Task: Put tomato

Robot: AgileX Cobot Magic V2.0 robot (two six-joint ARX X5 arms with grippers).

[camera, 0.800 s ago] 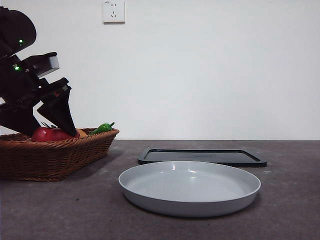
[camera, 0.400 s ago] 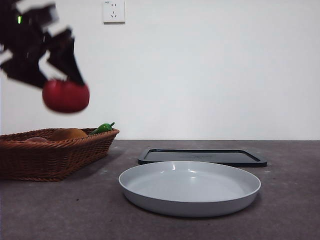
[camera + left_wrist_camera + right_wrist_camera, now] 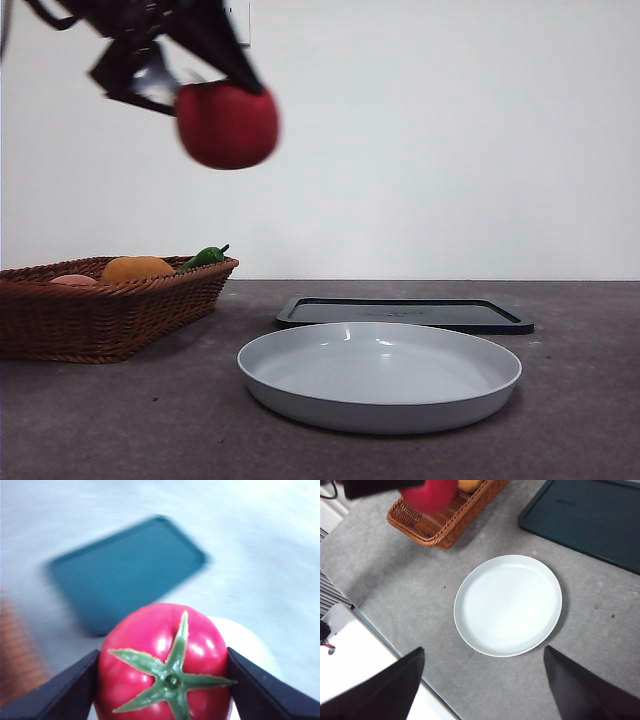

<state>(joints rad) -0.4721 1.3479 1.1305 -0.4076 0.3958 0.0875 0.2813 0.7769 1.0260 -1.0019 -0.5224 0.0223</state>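
My left gripper [image 3: 215,85] is shut on the glossy red tomato [image 3: 227,124] and holds it high in the air, between the wicker basket [image 3: 100,315] and the white plate [image 3: 380,375]. In the left wrist view the tomato [image 3: 165,660] with its green stem sits between the two black jaws, above the plate's edge [image 3: 250,640]. In the right wrist view the tomato [image 3: 430,492] shows blurred over the basket [image 3: 445,517]. My right gripper [image 3: 480,680] is open and empty, high above the table, off to the side of the plate [image 3: 508,605].
A dark flat tray [image 3: 405,313] lies behind the plate; it also shows in the left wrist view [image 3: 125,570] and the right wrist view [image 3: 585,517]. The basket holds an orange fruit [image 3: 137,268] and a small green pepper [image 3: 205,256]. The table's edge [image 3: 385,640] is near.
My left gripper has lifted the tomato out of the basket and carried it up and to the right, toward the plate.
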